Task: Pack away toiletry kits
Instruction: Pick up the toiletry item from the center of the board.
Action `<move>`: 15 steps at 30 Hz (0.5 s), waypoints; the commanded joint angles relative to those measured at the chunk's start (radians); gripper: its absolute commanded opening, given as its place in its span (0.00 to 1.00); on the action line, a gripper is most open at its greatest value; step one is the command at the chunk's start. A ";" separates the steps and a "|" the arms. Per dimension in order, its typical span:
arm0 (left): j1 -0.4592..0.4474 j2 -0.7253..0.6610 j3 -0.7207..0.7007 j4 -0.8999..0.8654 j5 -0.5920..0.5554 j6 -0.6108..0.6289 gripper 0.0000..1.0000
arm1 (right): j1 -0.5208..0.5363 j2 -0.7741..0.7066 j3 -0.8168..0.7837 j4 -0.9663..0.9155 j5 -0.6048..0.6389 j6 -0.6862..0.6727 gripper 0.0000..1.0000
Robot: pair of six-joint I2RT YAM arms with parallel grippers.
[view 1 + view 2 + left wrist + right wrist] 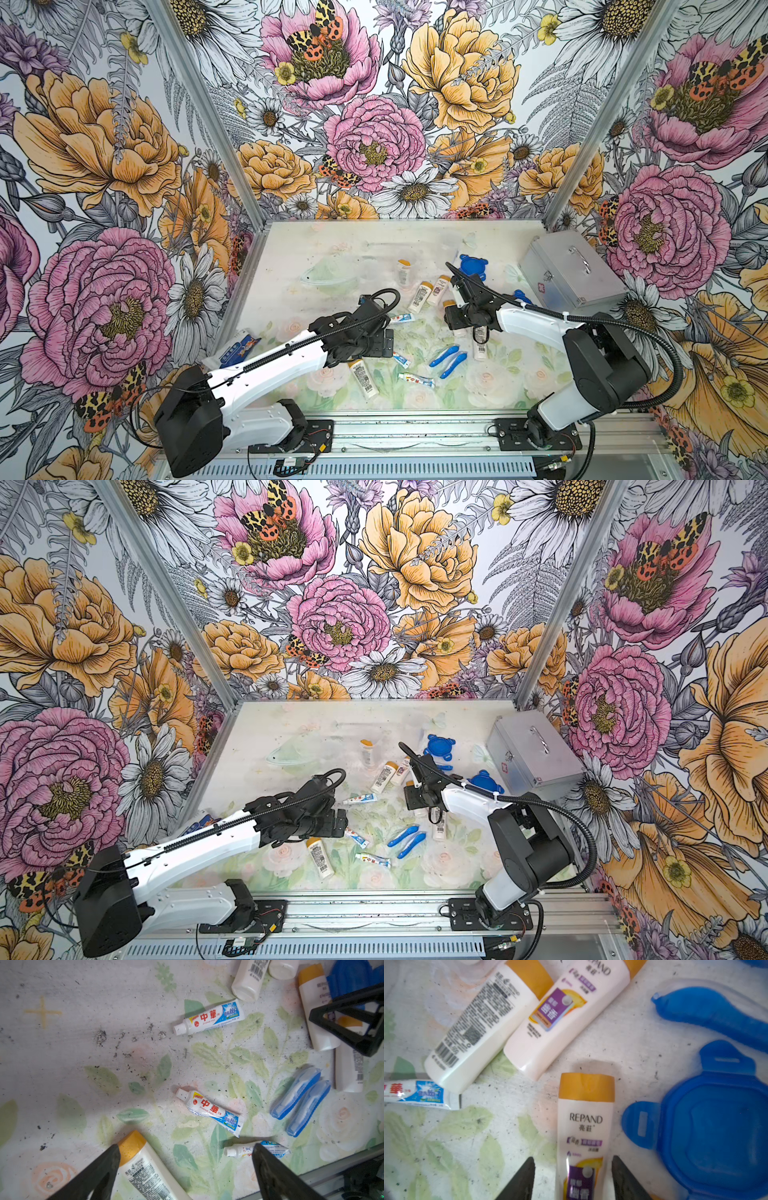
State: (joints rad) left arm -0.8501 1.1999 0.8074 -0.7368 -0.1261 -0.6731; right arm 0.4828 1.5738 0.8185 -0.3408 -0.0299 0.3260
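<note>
Tabletop [291, 249], floral-printed and scuffed, seen from above with the toiletry items scattered loose across its middle and right half. Silver metal case [571, 270], closed with its handle uppermost, stands at the far right corner, apart from the loose items.

Left tool [186, 1148] hangs over the middle-left of the tabletop, fingers spread wide with nothing between them. Right tool [573, 1157] sits low over the central bottle [586, 1122]. Its fingers are apart and astride the white body, and a strip of tabletop shows between one finger and the bottle, so it is not clamped.

Far lid [473, 266] and near lid [484, 781], both blue with four tabs, lie flat. The near lid is just beside the right arm [465, 808].

Near bottle [145, 1172], orange-capped, lies flat just beside the left tool. Paired bottles [477, 1028] lie side by side, touching, beyond the central bottle.

Toothbrushes [296, 1093], two and blue, lie parallel and touching, near the front of the tabletop between the two tools.

Far tube [209, 1017], middle tube [209, 1110] and near tube [239, 1150] are white-blue toothpaste, each lying flat and apart from the others. The near tube is partly hidden behind a finger in the left wrist view.
</note>
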 commanded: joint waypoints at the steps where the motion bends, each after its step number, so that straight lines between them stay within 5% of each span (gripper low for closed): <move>1: 0.022 0.000 0.022 0.053 0.027 0.038 0.98 | -0.006 0.012 0.007 0.015 0.021 0.022 0.59; 15: 0.071 0.022 0.112 0.102 0.028 0.127 0.99 | 0.051 0.057 -0.027 0.016 0.096 0.044 0.54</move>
State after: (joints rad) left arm -0.7864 1.2091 0.8909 -0.6697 -0.1040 -0.5842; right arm 0.5251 1.6054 0.7971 -0.3290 0.0360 0.3511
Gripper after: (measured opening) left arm 0.985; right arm 0.548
